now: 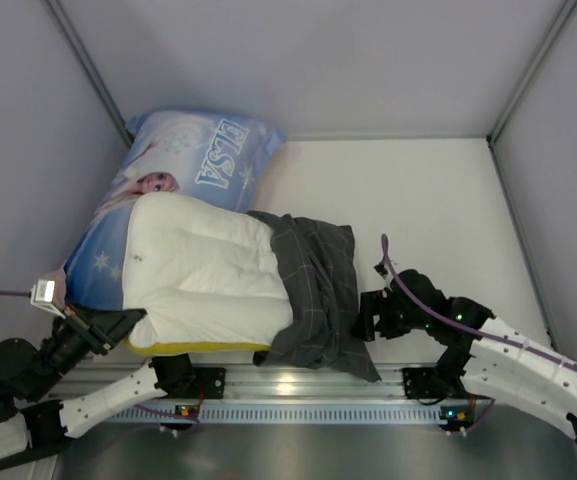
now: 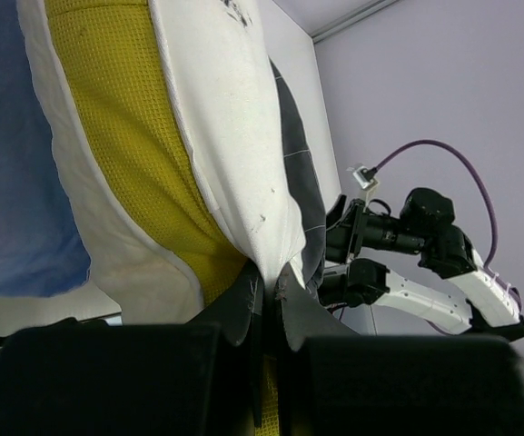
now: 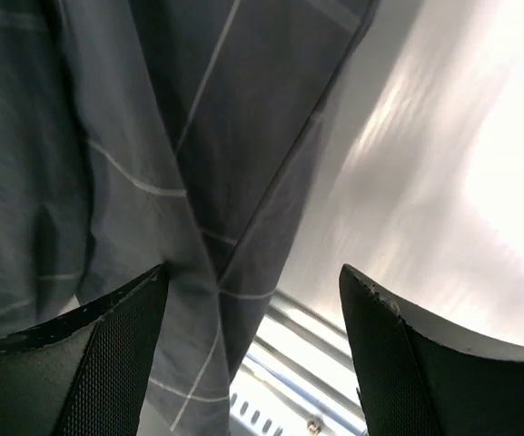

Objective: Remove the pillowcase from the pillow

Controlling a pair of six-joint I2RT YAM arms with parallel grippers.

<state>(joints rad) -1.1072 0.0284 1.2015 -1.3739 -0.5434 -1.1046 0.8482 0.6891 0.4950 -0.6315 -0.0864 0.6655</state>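
Observation:
The white quilted pillow (image 1: 203, 275) lies at centre left, its yellow edge toward me. The dark grey checked pillowcase (image 1: 318, 295) covers only its right end, bunched. My left gripper (image 1: 133, 323) is shut on the pillow's near left corner. In the left wrist view the gripper (image 2: 271, 283) pinches white pillow fabric (image 2: 234, 118) beside the yellow mesh, with the pillowcase (image 2: 302, 182) behind. My right gripper (image 1: 361, 318) is open at the pillowcase's right edge. In the right wrist view the gripper (image 3: 252, 277) stands open, and a fold of the pillowcase (image 3: 153, 136) hangs between the jaws by the left finger.
A larger blue ELSA-print pillow (image 1: 183, 165) lies under and behind the white pillow at far left. The aluminium rail (image 1: 298, 385) runs along the near edge and shows in the right wrist view (image 3: 289, 363). Grey walls enclose the white table (image 1: 438, 210).

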